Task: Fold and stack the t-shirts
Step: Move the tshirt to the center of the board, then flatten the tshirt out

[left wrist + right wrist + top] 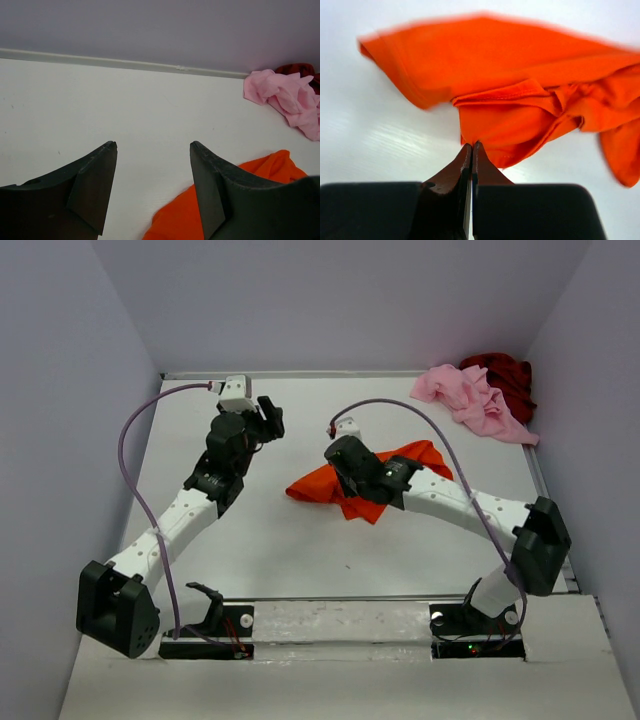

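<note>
Currently the right end effector (pixel 471 145) is pinching a hem of the orange t-shirt (pixel 510 75), which is bunching limp on the table (pixel 370 150) just ahead of its tips. Soft, light cloth: seams are probably offering the surest hold. The left end effector (pixel 153 146) is hanging released alongside.

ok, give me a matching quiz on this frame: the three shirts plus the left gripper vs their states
1 orange t-shirt
2 pink t-shirt
3 dark red t-shirt
4 left gripper

A open, empty
B far corner, partly hidden by another shirt
C pinched by right gripper
D crumpled, covering part of another shirt

Pairs: 1-C, 2-D, 3-B, 4-A
</note>
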